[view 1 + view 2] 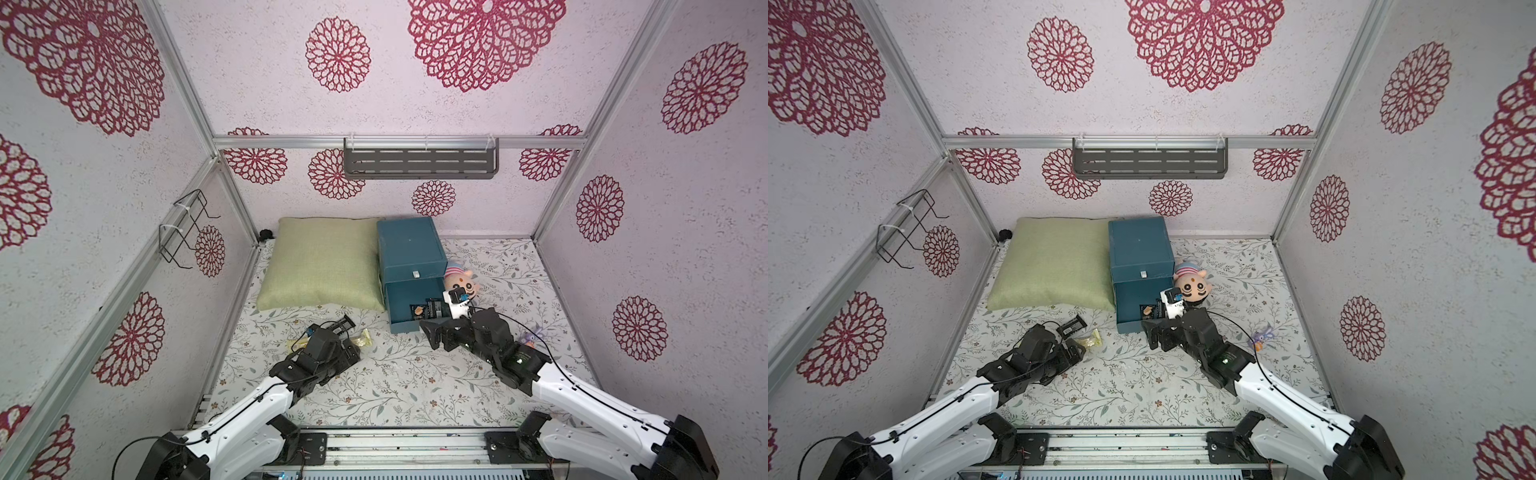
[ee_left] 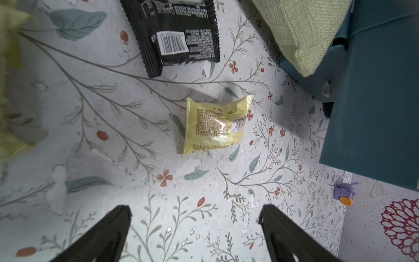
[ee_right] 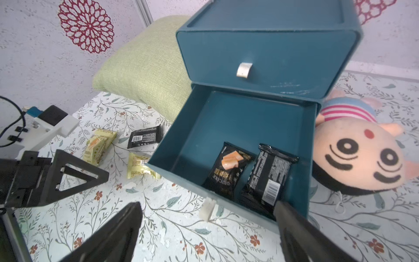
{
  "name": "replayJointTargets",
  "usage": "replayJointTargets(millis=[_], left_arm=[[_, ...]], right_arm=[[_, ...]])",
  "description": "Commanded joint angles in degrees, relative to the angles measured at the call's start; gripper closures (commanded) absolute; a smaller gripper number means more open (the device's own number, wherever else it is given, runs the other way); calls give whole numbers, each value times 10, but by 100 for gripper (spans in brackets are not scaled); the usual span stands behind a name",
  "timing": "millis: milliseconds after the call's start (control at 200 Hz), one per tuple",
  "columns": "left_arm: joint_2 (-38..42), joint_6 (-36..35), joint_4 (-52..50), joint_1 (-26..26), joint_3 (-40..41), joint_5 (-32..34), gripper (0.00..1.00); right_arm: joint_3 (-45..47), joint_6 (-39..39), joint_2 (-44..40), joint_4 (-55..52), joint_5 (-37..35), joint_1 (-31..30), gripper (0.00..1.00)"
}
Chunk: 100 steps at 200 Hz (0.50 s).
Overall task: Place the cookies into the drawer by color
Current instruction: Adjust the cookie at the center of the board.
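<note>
The teal drawer chest (image 1: 409, 249) stands at centre in both top views. A green cushion (image 1: 324, 262) presses its left side and a peach plush toy (image 1: 461, 282) touches its right. The top drawer is shut, and the open drawer (image 3: 244, 118) below it is pulled out toward the arms. Two black cookie packets (image 3: 226, 169) (image 3: 268, 174) lie side by side against its front wall, toward the right corner, leaving the back and left of its floor bare.

In the right wrist view the right end effector (image 3: 207, 205) is spread wide and holds nothing. One finger is at lower left over the desk (image 1: 395, 386), and the other, at lower right, crosses the drawer's front rim near the corner.

The left end effector (image 2: 194, 207) is also wide and empty. A yellow cookie packet (image 2: 215, 124) lies mid-frame in the left wrist view, clear of both fingers. A black cookie packet (image 2: 179, 34) sits apart at upper centre, near the cushion's edge. Another yellow cookie packet (image 3: 97, 145) shows at left in the right wrist view. Bare desk spans the lower centre between the arms in both top views
</note>
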<state>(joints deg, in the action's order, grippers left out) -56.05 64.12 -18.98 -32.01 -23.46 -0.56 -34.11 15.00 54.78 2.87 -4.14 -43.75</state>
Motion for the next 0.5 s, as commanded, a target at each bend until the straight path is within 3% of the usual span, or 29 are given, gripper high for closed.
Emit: replayJointTargets(millis=[0, 170, 350, 495], left_arm=[[-30, 3, 43, -11, -6, -5, 3], [-101, -4, 92, -18, -19, -8, 3], [-183, -51, 97, -5, -63, 30, 3], [-250, -89, 129, 9, -108, 3, 3]], right_arm=[[18, 28, -34, -6, 9, 2, 2], [34, 36, -56, -17, 9, 2, 2], [43, 43, -71, -18, 12, 2, 2], [44, 39, -74, -25, 11, 2, 2]])
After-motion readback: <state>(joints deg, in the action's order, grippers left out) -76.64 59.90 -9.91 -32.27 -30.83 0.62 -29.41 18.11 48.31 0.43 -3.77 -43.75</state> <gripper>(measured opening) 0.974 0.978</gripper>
